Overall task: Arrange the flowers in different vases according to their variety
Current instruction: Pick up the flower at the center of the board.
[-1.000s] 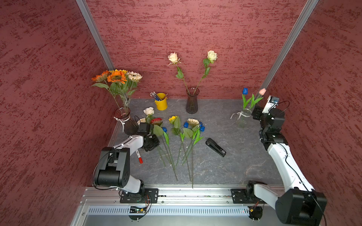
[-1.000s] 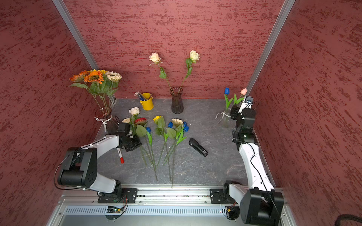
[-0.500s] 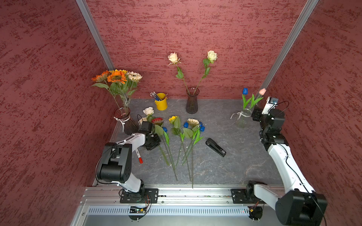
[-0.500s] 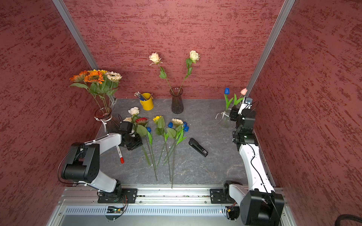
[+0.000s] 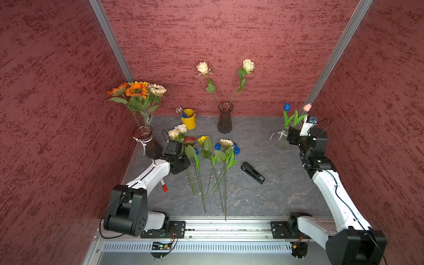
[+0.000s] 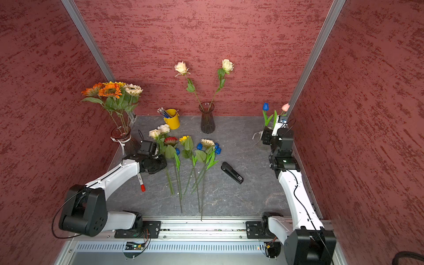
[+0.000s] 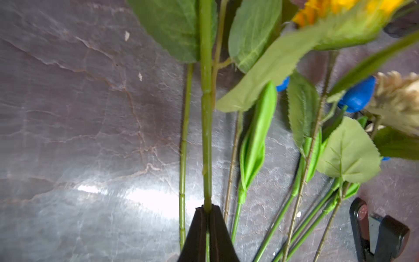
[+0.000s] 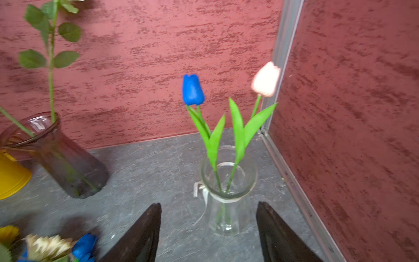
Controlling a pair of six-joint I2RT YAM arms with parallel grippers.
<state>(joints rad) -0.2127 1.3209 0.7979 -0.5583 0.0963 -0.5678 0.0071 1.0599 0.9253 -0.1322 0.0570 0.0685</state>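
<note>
Left pincer [image 7: 206, 209] pinches one green stem [image 7: 206, 136] among the loose flowers [image 5: 207, 146] lying at counter [image 5: 263, 199] centre. Right pincer [image 8: 208, 205] stands spread just beside the clear vase [image 8: 240, 215] at 2 o'clock, which holds two upright tulips [image 8: 192, 90], blue and pink

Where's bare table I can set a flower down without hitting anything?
Bare tabletop lies between the stapler and the clear vase, running forward to the front rail. A smaller patch sits between the middle dark vase and the clear vase. Crowded: the loose flowers fanned beside the left end effector, with the marker alongside.
</note>
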